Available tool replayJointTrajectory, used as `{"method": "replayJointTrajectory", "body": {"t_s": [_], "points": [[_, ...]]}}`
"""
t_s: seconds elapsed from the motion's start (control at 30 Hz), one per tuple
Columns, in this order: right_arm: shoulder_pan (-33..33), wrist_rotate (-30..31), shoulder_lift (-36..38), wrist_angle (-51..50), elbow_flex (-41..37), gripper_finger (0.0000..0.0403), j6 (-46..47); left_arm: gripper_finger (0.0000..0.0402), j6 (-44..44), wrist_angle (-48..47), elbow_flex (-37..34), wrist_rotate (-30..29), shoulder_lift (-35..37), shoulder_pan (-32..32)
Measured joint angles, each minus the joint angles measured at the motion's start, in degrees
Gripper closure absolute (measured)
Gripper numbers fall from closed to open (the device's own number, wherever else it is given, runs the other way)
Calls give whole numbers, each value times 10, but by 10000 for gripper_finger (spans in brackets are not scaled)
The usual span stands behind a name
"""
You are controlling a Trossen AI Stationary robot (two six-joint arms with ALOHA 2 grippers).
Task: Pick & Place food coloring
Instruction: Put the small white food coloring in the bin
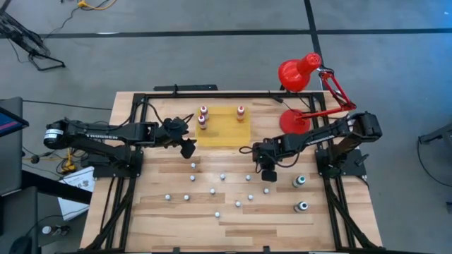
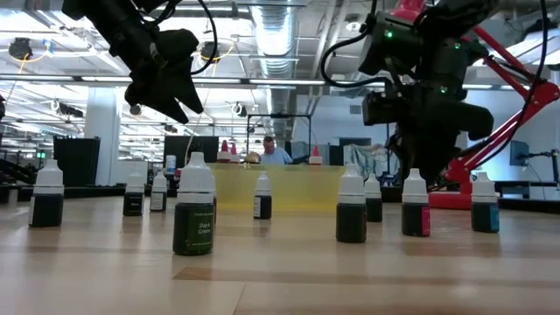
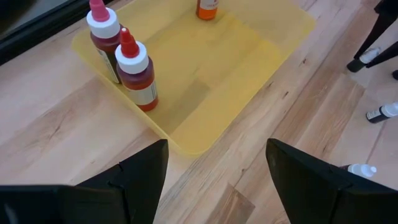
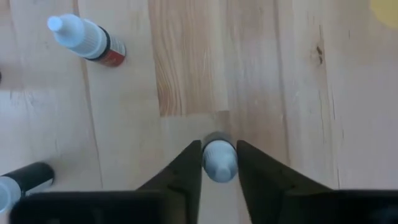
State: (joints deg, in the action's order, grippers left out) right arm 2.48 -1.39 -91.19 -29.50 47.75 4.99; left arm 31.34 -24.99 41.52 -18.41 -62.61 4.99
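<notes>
Several tiny food coloring bottles [image 1: 212, 190] with white caps stand scattered on the near half of the wooden table. Two red ones [image 3: 134, 71] and an orange one [image 1: 241, 111] stand on the yellow mat [image 1: 222, 132]. My left gripper [image 3: 217, 186] is open and hovers above the mat's near left corner, touching nothing. My right gripper [image 4: 219, 168] points down over one bottle [image 2: 416, 210] with a dark body, right of the table's middle, shut on its cap. My right gripper holds a small bottle by its white cap [image 4: 219, 158], pinched between the two fingers [image 4: 186, 171]. The fingers come from above, pointing down. The bottle stands upright, and in the low view its base looks level with the other bottles on the table.
A red desk lamp [image 1: 300, 70] stands at the far right, its base [image 1: 292, 121] just behind my right arm. Two larger bottles [image 1: 300, 181] stand near the right edge. A black frame runs along the table's edges. A person sits in the room beyond.
</notes>
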Motion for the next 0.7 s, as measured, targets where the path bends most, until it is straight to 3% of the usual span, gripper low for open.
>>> {"method": "replayJointTrajectory", "body": {"t_s": [0.1,0.37,0.57,0.7], "points": [[0,0,0,-9,7,357,6,139,0,0,0,0,0,0],[-3,17,5,-113,130,343,5,139,0,0,0,1,0,0],[-18,83,2,-42,195,333,-35,139,0,0,0,1,0,0],[-64,90,-3,19,197,340,-30,139,-1,0,0,1,0,0]]}}
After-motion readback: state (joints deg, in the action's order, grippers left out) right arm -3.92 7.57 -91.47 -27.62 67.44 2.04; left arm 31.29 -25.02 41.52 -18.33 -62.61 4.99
